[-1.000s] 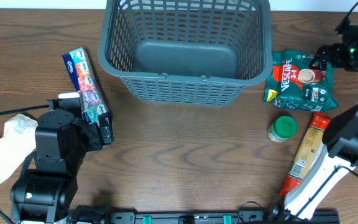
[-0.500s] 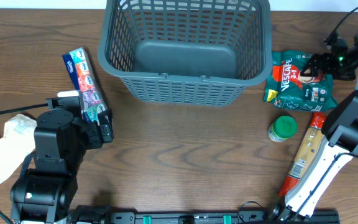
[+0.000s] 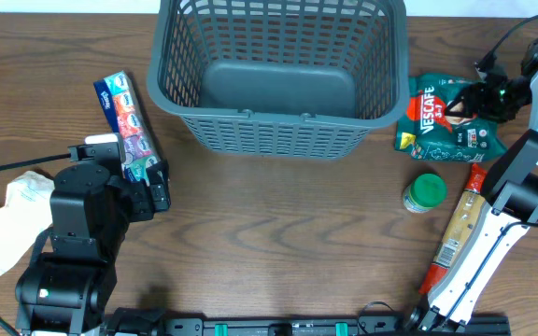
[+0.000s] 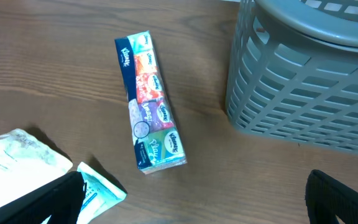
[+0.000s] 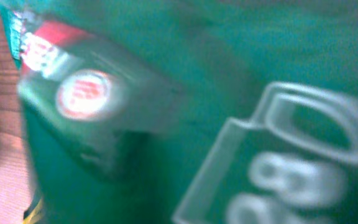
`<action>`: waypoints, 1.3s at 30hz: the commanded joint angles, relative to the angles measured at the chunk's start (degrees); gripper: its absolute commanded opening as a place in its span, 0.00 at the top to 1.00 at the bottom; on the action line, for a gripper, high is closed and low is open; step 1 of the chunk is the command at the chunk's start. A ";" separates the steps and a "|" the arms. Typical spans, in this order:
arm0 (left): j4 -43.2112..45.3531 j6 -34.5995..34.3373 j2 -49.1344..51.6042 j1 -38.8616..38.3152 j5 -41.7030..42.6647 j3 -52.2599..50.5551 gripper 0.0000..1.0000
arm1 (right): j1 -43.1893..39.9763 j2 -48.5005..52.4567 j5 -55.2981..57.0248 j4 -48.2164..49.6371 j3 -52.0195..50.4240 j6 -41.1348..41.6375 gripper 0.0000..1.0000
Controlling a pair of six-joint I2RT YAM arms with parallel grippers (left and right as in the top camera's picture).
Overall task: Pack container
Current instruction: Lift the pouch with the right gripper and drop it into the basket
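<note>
Inside the large dark grey slotted plastic basket point(image 3: 278, 138) only its solid floor shows. right gripper point(image 3: 474, 96) low over green Nescafé foil pouch point(image 3: 442, 126), basket just past the pouch; wrist view blurred, cannot tell finger spacing. left gripper point(image 4: 192, 186) spread wide, basket ahead to its right.

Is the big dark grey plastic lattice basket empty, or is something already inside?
Empty: the dark grey plastic lattice basket shows only its bare solid floor from overhead.
</note>
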 commanded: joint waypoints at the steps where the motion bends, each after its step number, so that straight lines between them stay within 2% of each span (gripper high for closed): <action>1: 0.00 -0.50 0.07 -0.17 -0.68 1.20 0.01 | 0.85 3.26 1.18 0.20 -0.57 -0.39 0.76; 3: 0.00 -0.50 0.07 -0.17 -0.66 1.20 0.01 | 0.85 3.26 1.20 -0.04 -0.57 -0.39 0.96; 4: 0.00 -0.50 0.07 -0.17 -0.66 1.20 0.01 | 0.87 3.26 1.18 -0.24 -0.57 -0.39 0.99; 9: 0.00 -0.48 0.07 -0.17 -0.68 1.20 0.01 | 0.85 2.84 0.44 -1.33 -0.55 1.11 0.99; 16: -0.02 -0.44 0.07 -0.17 -0.70 1.20 0.01 | 0.85 -3.89 0.98 -3.69 0.92 9.60 0.99; 29: -0.02 -0.28 0.07 -0.17 -0.70 1.20 0.01 | 4.74 -39.08 11.87 2.62 0.92 21.35 0.99; 34: -0.02 -0.31 0.07 -0.17 -0.68 1.20 0.02 | 10.29 -49.11 12.31 7.06 0.92 21.51 0.99; 39: -0.02 -0.31 0.07 -0.17 -0.68 1.20 0.01 | 22.23 -54.14 10.40 11.54 0.92 11.72 0.99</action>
